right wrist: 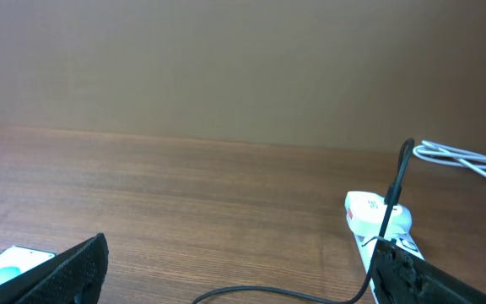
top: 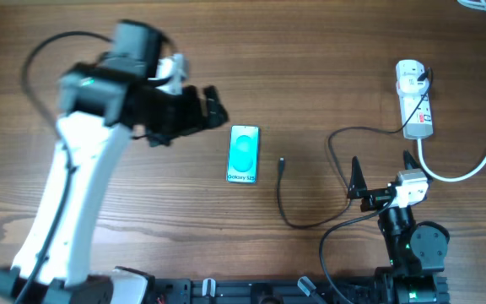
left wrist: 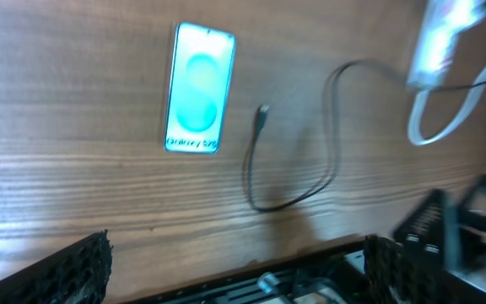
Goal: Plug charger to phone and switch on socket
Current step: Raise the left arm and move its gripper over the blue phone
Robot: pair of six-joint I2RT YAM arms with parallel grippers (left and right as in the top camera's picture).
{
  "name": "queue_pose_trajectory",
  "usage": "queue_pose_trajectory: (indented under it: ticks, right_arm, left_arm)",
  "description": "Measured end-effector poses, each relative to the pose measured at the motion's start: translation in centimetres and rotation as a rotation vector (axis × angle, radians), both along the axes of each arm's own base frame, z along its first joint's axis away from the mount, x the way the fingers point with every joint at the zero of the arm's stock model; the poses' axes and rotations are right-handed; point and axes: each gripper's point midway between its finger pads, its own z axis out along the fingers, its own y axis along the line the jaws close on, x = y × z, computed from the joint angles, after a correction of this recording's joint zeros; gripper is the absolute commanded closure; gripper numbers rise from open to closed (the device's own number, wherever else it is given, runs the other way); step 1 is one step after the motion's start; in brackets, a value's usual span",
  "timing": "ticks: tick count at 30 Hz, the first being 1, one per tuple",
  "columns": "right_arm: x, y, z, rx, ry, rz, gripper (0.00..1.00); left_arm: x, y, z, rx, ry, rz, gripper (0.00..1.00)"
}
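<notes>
The phone (top: 243, 154) lies flat mid-table with its teal screen up, and shows in the left wrist view (left wrist: 199, 89) and at the right wrist view's lower-left corner (right wrist: 2, 263). The charger (top: 337, 139) is a thin black cable that runs from the white socket (top: 414, 100) and curls round to its connector tip (top: 282, 162), which lies loose just right of the phone. My left gripper (top: 220, 110) hovers up-left of the phone, open and empty. My right gripper (top: 382, 171) stands open below the socket, over the cable.
The socket's thick white cord (top: 471, 165) loops right and runs off the top right corner. The arm bases and a black rail (top: 251, 291) line the front edge. Bare wood lies left of the phone.
</notes>
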Motion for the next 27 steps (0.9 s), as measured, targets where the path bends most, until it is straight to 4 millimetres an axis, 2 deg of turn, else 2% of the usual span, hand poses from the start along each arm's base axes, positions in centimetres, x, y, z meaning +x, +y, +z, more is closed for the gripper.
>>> queue_pose_trajectory:
  ticks: [5,8,18,23,27]
  right_arm:
    - [0.0,0.0,0.0,0.000,0.000,0.000,0.00]
    - [0.0,0.0,0.0,0.000,0.000,0.000,0.00]
    - [0.0,0.0,0.0,0.000,0.000,0.000,0.00]
    - [0.0,0.0,0.0,0.000,0.000,0.000,0.00]
    - [0.0,0.0,0.0,0.000,0.000,0.000,0.00]
  left_arm:
    - [-0.4,-2.5,-3.4,0.102,0.105,-0.045,0.01]
    - [0.1,-3.0,-5.0,0.163,0.146,-0.052,0.01]
    - [1.8,-4.7,-12.4,0.308,0.258,-0.095,0.00]
    - [2.6,-5.1,-15.1,0.330,0.286,-0.097,0.00]
    - [3.1,-5.3,-16.5,0.336,0.296,-0.103,0.00]
